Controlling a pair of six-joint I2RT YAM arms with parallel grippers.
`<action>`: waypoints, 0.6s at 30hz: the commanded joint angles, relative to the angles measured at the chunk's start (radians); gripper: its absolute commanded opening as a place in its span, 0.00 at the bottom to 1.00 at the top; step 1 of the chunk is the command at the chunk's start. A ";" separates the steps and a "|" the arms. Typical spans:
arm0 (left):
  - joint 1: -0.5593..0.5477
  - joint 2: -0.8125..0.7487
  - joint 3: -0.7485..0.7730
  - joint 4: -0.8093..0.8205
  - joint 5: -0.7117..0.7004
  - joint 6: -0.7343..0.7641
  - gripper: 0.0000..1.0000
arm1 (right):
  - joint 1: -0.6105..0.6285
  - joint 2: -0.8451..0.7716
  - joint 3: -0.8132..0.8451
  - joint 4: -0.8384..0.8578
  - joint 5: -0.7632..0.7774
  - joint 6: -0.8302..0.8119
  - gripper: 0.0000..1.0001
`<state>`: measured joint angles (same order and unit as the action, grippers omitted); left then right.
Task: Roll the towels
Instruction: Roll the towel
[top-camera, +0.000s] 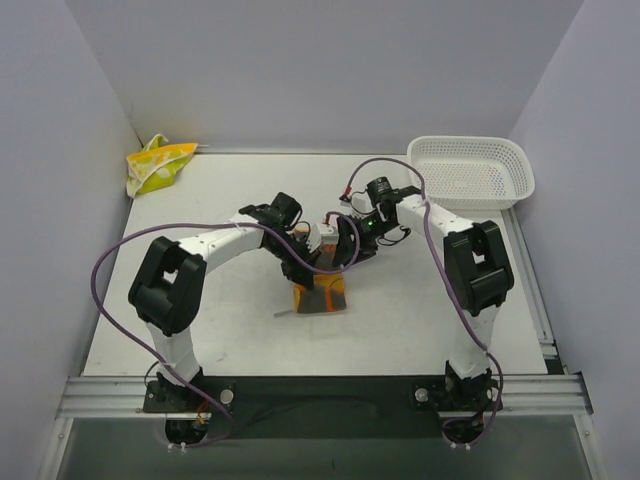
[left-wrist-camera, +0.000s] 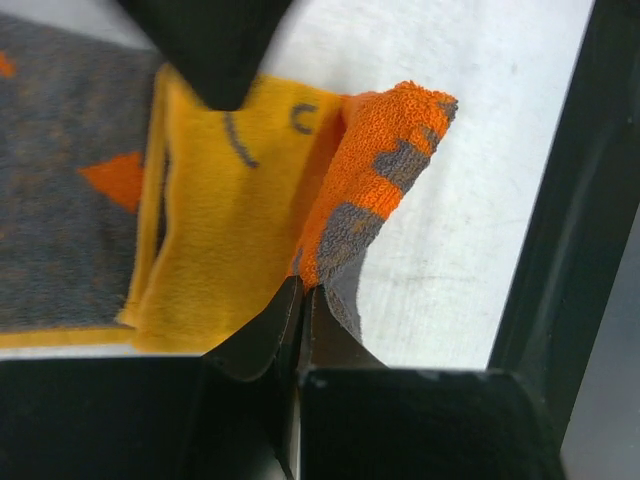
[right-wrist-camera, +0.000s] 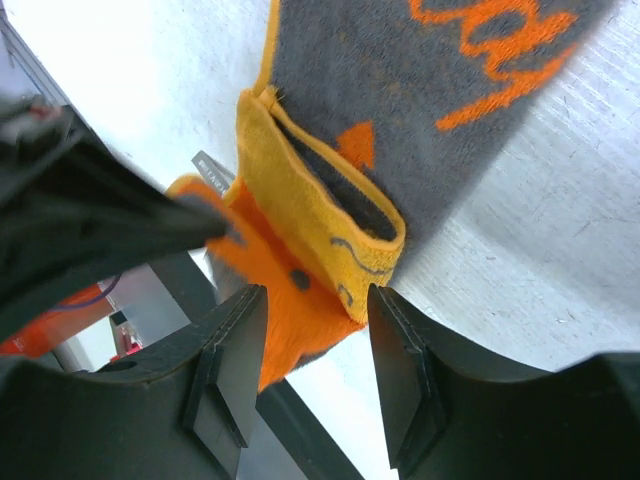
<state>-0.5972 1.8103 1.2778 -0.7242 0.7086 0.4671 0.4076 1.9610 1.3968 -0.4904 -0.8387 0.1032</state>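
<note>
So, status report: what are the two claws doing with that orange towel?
Left gripper shut on orange towel corner. Right gripper open, straddling its folded edge. Yellow towel crumpled, far left. Nothing in the way.

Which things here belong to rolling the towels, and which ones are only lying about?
Job: orange towel, its corner pinched by the left gripper; the right gripper, open at its folded end; yellow towel at the far left corner.
Lying about: white basket, far right.
</note>
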 joint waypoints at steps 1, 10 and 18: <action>0.059 0.056 0.092 -0.009 0.080 0.008 0.05 | -0.006 -0.070 0.007 -0.050 -0.062 -0.017 0.45; 0.086 0.211 0.189 -0.012 0.092 0.013 0.11 | -0.004 -0.076 -0.044 -0.037 -0.118 0.010 0.48; 0.132 0.299 0.229 -0.012 0.138 0.015 0.15 | 0.013 0.019 -0.050 -0.017 -0.070 0.016 0.50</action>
<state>-0.4873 2.0964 1.4559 -0.7265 0.7898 0.4690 0.4076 1.9400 1.3499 -0.4934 -0.9100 0.1123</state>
